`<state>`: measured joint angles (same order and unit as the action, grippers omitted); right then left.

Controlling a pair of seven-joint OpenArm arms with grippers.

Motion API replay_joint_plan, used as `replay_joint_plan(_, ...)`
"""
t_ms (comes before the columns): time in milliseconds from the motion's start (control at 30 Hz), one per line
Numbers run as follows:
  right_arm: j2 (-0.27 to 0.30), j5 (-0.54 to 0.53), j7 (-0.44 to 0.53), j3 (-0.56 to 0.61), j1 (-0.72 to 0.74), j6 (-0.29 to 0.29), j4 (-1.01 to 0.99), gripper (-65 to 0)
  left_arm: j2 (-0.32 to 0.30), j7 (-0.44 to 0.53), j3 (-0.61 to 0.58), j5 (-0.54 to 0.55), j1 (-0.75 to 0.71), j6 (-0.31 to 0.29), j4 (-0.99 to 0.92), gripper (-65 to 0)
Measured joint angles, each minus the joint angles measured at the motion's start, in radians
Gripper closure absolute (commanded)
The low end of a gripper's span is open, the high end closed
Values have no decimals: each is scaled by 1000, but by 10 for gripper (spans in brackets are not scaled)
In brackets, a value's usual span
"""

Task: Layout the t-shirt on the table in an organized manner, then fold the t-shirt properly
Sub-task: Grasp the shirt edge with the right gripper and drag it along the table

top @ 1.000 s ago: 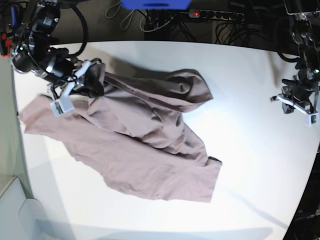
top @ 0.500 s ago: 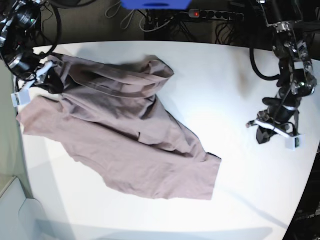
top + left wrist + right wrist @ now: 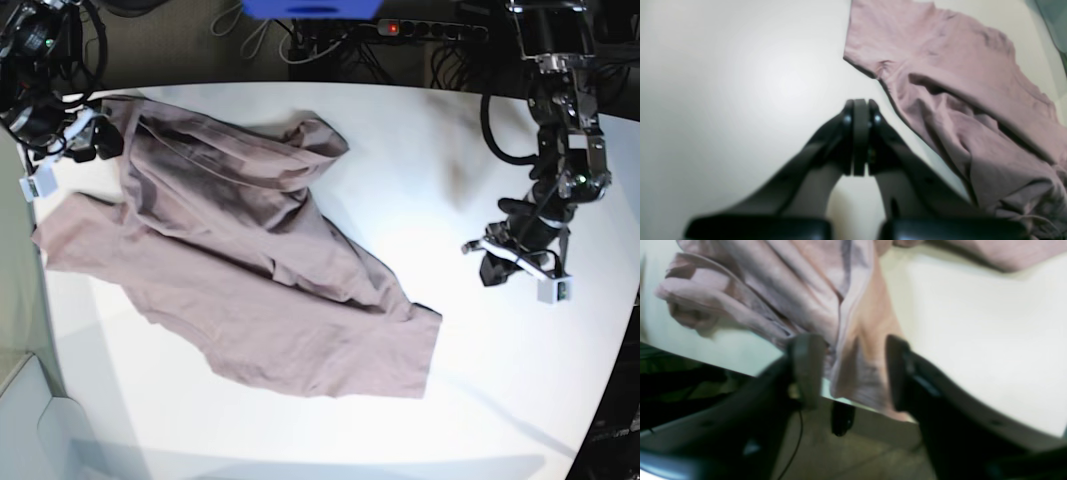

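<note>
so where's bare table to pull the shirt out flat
Most bare table lies between the t-shirt and the left pincer, which is shut. A bare strip also runs along the near edge below the hem. It is crowded at the far corner, where the right pincer straddles bunched cloth at the table's edge.

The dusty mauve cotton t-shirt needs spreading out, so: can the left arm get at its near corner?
Probably yes. The left gripper, jaws shut, hangs over bare white table with nothing between it and the t-shirt.
</note>
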<state>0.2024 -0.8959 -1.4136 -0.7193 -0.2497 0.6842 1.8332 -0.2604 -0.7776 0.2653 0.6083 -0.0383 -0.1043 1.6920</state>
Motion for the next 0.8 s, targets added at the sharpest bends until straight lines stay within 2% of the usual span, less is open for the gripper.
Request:
replay_joint_plan(167,49,22,-13,-130,55,0,-1,-331,-3,6,1,3,-18,1,6,-2)
replay_joint_plan(300,67,-3,1,-74,220,-1,-20,-256,0,-4,2,-1,-86,3,11,-2)
replay_joint_plan(467,80,47,9,220,471,4,-244,-220,-3,13,9,5,-136,2,13,-2)
replay_joint_plan(600,87,274,161,427,682,8,-532,-219,-4,10,7,3,-175,3,24,-2)
replay_joint_plan(733,56,375,341,626,819,10,-805,-210,-1,3,7,2,-196,2,60,-2)
replay_joint_plan(800,27,436,425,699,865,8,-905,-163,-1,3,7,3,-196,2,66,-2)
